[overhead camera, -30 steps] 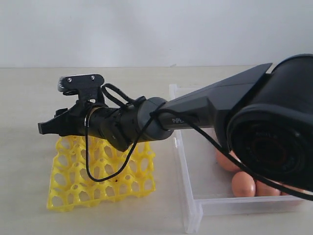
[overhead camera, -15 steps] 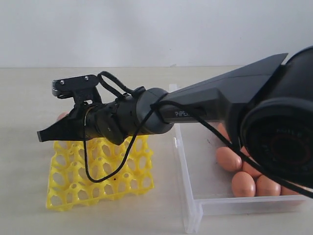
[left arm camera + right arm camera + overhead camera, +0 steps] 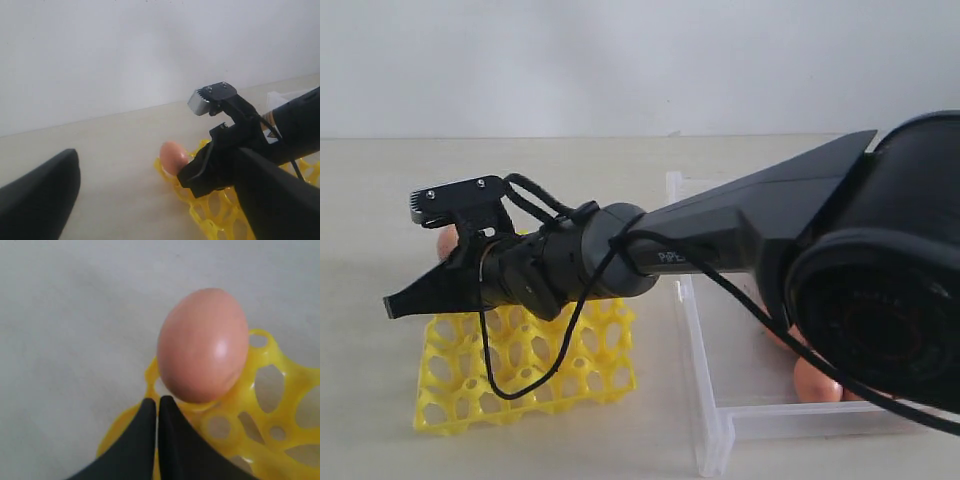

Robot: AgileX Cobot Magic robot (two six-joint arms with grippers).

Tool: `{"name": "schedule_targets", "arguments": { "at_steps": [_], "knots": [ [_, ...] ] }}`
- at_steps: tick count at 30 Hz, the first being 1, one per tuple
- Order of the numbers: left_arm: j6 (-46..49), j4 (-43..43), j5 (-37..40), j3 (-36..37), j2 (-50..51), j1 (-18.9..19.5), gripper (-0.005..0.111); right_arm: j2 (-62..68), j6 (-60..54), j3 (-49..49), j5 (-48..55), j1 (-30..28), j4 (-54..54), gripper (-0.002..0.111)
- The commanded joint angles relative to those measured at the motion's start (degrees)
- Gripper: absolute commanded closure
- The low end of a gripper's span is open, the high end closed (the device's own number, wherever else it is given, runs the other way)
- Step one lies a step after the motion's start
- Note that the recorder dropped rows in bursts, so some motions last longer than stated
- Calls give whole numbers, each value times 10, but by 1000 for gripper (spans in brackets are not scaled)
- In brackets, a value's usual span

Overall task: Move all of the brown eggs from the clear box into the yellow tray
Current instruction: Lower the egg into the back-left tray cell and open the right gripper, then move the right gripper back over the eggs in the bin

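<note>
One brown egg [image 3: 202,345] sits upright in a corner cup of the yellow tray [image 3: 272,407]. In the exterior view that egg [image 3: 447,241] is at the yellow tray's [image 3: 520,385] far left corner. My right gripper [image 3: 158,401] is shut and empty, its tips just in front of the egg and apart from it. It reaches across over the tray [image 3: 390,305]. The left wrist view shows the same egg [image 3: 174,156] and my left gripper [image 3: 157,170] open, with its fingers wide apart. More brown eggs lie in the clear box [image 3: 695,330], mostly hidden by the right arm.
The right arm [image 3: 740,225] stretches from the right over the clear box and the tray, with a black cable [image 3: 535,375] looping down over the tray. A pale wall stands behind the beige table [image 3: 370,200].
The right gripper's jaws have shut with nothing in them. Its tip has sunk and shifted a little left, and the egg now shows in the tray's far corner.
</note>
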Motion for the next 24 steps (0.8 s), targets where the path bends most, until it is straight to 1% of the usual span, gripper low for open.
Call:
{"name": "schedule_targets", "arguments": {
  "at_steps": [1, 6, 10, 13, 15, 18, 19, 21, 23, 24],
  "knots": [
    [-5, -4, 0, 2, -2, -4, 29, -7, 0, -2, 38, -4, -5, 109],
    [-5, -4, 0, 2, -2, -4, 29, -71, -74, -2, 34, -4, -8, 109],
    [-5, -4, 0, 2, -2, -4, 29, -133, -125, 5, 61, -2, -9, 109],
    [-5, -4, 0, 2, -2, -4, 29, -184, -147, 56, 61, -2, -9, 109],
    [-5, -4, 0, 2, -2, -4, 29, -226, -151, 121, 26, -3, -9, 109],
    [-5, -4, 0, 2, -2, -4, 29, -294, -151, 263, -90, -9, 0, 109],
    [-5, -4, 0, 2, -2, -4, 29, -319, -158, 320, -150, -10, 7, 109],
    [-5, -4, 0, 2, -2, -4, 29, -364, -196, 441, -309, -14, 56, 109],
    [-5, -4, 0, 2, -2, -4, 29, -397, -242, 563, -526, -14, 109, 109],
    [-5, -4, 0, 2, -2, -4, 29, -403, -257, 608, -621, -14, 123, 109]
  ]
}}
